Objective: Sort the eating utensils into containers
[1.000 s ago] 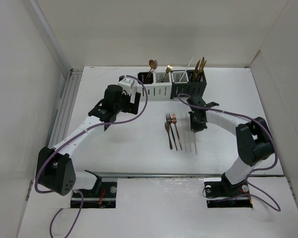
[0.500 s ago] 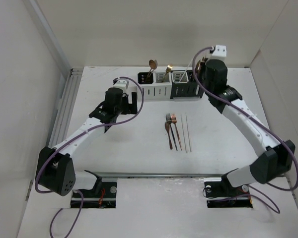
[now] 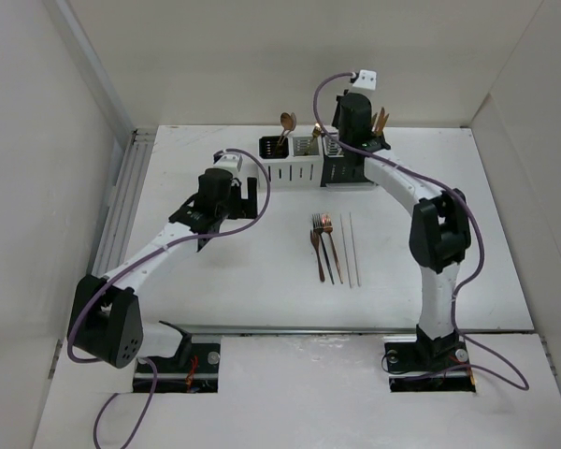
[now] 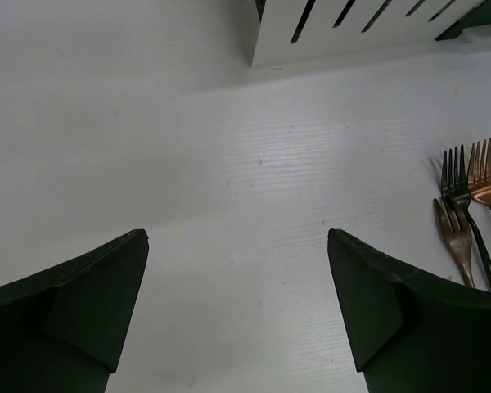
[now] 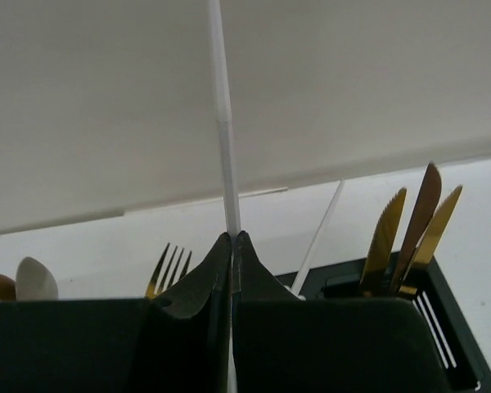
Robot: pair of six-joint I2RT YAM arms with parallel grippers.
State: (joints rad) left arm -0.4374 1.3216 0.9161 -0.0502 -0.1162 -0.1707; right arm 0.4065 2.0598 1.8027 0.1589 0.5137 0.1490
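Note:
My right gripper (image 3: pixel 348 129) is up at the back row of containers (image 3: pixel 323 166), shut on a thin white stick (image 5: pixel 222 123) that stands upright between its jaws (image 5: pixel 232 237). Below it a black holder (image 5: pixel 442 327) holds gold knives (image 5: pixel 409 229) and another white stick (image 5: pixel 319 233). A fork (image 5: pixel 168 266) and two spoons (image 5: pixel 33 278) stand to the left. Three forks (image 3: pixel 323 245) and two white sticks (image 3: pixel 350 248) lie on the table. My left gripper (image 3: pixel 234 192) is open and empty above bare table (image 4: pixel 237 237), left of the forks (image 4: pixel 462 213).
A white slotted holder (image 4: pixel 352 29) is just beyond my left gripper. White walls close in the table on the left, back and right. A metal rail (image 3: pixel 126 201) runs along the table's left edge.
My right arm rose from the table beside the loose sticks and swung up and left to the containers, carrying a white stick. The left arm barely moved.

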